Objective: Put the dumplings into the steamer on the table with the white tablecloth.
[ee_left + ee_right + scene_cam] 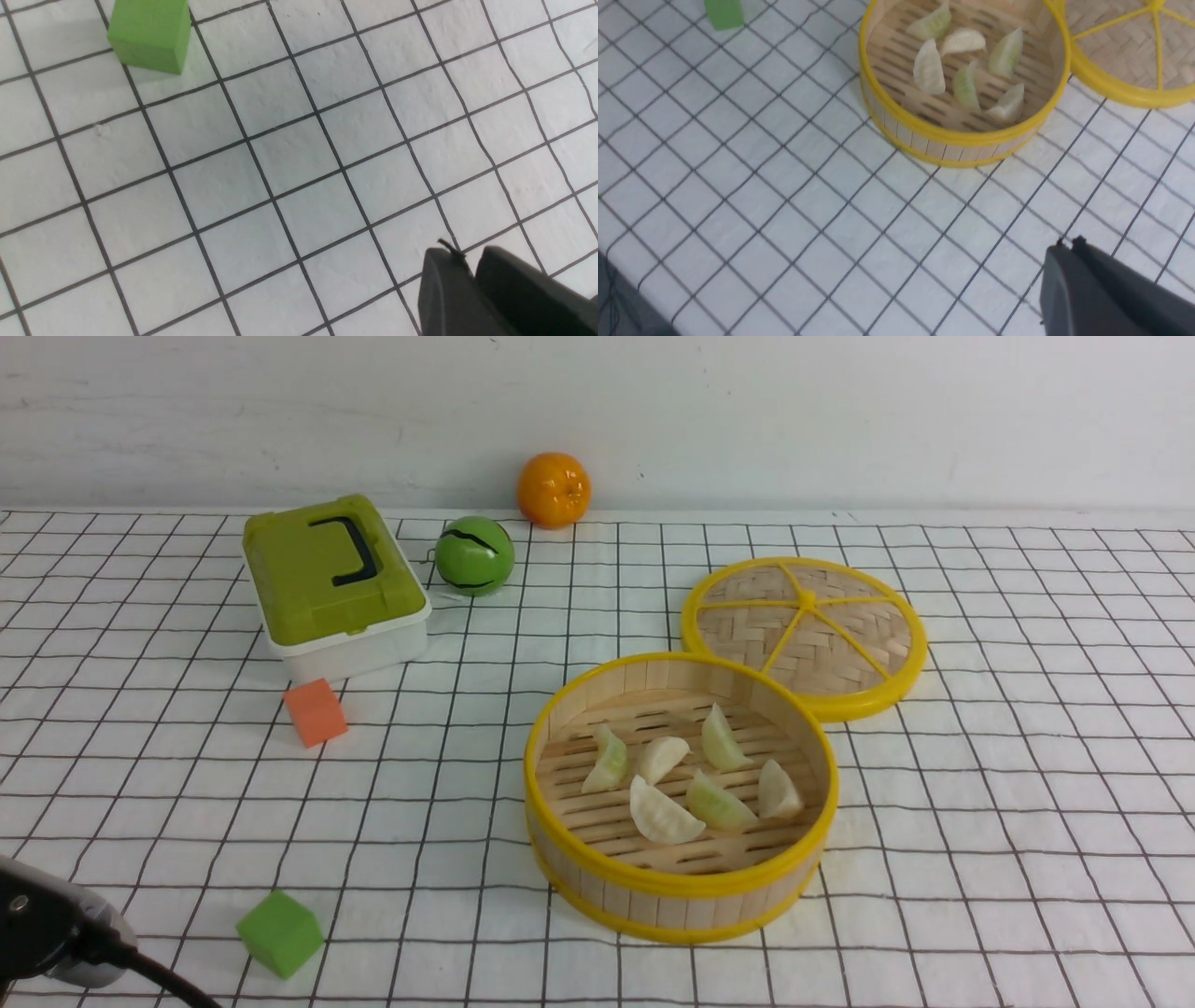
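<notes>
The steamer (pixel 680 885) stands on the white tablecloth (pixel 990 803) near the middle of the table. Several dumplings (pixel 665 812), cream-white and pale green, lie on its slatted floor. The right wrist view shows the same steamer (pixel 952 136) and dumplings (pixel 928 69), with my right gripper (pixel 1068 243) shut and empty over bare cloth, well clear of the basket. My left gripper (pixel 469 254) hangs over bare cloth with its fingers together but for a thin slit at the tips, holding nothing. Only a piece of my left arm (pixel 56 933) shows in the front view's lower left corner.
The woven steamer lid (pixel 805 635) lies flat behind the steamer, touching its rim. A green-lidded box (pixel 331 583), a green ball (pixel 474 555) and an orange (pixel 554 490) sit at the back left. An orange cube (pixel 316 711) and a green cube (pixel 280 933) lie on the left.
</notes>
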Motion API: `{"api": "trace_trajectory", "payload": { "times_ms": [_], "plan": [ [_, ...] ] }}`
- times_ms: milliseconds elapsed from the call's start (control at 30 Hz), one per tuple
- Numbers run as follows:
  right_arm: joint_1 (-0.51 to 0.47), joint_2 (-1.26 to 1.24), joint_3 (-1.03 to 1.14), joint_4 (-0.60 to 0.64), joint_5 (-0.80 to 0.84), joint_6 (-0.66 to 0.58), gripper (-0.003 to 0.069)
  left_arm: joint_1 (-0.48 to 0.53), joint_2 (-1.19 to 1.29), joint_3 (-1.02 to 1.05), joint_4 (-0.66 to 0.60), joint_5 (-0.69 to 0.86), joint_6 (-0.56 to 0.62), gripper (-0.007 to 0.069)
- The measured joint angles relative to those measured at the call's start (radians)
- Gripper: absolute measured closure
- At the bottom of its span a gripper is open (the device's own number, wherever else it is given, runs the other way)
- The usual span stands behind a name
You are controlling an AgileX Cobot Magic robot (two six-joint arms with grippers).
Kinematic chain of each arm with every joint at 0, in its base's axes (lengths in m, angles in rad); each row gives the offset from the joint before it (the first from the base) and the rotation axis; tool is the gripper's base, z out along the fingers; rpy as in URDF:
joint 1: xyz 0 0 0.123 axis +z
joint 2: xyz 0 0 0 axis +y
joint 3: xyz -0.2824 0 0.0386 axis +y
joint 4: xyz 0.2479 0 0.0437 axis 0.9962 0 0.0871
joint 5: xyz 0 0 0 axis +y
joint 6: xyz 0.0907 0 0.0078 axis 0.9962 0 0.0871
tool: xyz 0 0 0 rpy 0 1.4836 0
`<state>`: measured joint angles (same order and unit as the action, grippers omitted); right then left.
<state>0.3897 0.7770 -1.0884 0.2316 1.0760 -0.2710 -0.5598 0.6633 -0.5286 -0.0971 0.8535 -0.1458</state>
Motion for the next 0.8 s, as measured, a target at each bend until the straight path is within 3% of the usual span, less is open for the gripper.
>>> {"api": "trace_trajectory", "payload": {
  "times_ms": [33, 267, 300, 367, 667, 800],
  "plan": [
    [0.000, -0.004, 0.008, 0.000, -0.022, 0.000, 0.0683, 0.000, 0.000, 0.000, 0.000, 0.000, 0.000, 0.0530],
    [-0.017, -0.186, 0.371, -0.058, -0.620, 0.046, 0.0683, 0.000, 0.000, 0.000, 0.003, 0.000, 0.000, 0.0524],
    [-0.060, -0.266, 0.503, -0.076, -0.769, 0.099, 0.0683, 0.000, 0.000, 0.000, 0.003, 0.000, 0.000, 0.0522],
    [-0.118, -0.350, 0.627, -0.098, -0.884, 0.162, 0.0683, 0.000, 0.000, 0.000, 0.004, 0.000, 0.000, 0.0522],
    [-0.382, -0.699, 1.027, -0.225, -0.948, 0.417, 0.0683, 0.000, 0.000, 0.000, 0.004, 0.000, 0.000, 0.0516],
    [-0.406, -0.775, 1.105, -0.244, -0.911, 0.443, 0.0683, 0.000, 0.000, 0.000, 0.004, 0.001, 0.000, 0.0513]
  ]
}}
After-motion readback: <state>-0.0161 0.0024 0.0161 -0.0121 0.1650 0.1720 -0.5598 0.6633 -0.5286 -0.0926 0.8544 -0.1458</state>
